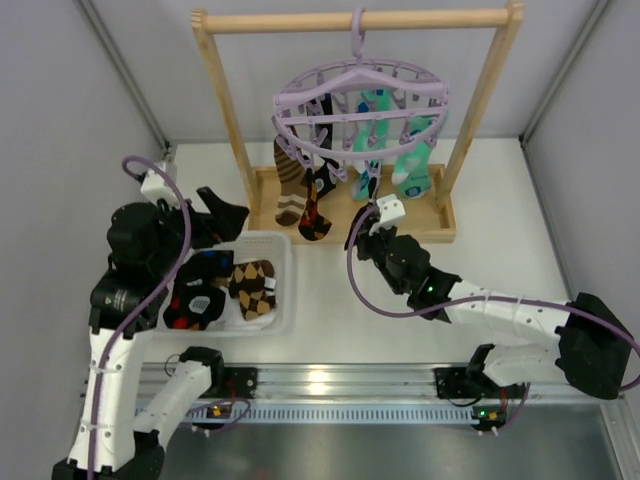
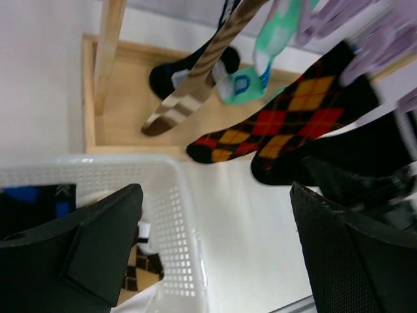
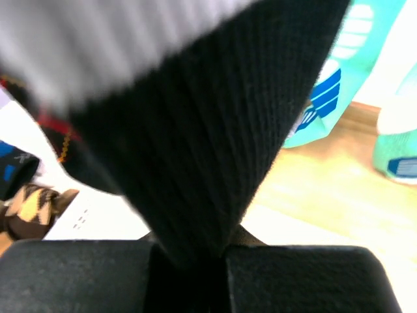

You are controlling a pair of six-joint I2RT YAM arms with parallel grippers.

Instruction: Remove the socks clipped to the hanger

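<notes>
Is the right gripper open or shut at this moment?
Shut on the dark sock: the right gripper has black ribbed fabric pinched between its fingers.

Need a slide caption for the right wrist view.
Right gripper shut on a dark ribbed sock, with teal socks and the wooden rack base behind.

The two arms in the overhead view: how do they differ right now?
The left arm has its jaws spread wide with nothing between them; the right arm has its jaws pinched shut on a dark sock. The left arm is folded back at the edge of the white basket; the right arm stretches forward under the lavender hanger. Both have the same black-and-white build.
</notes>
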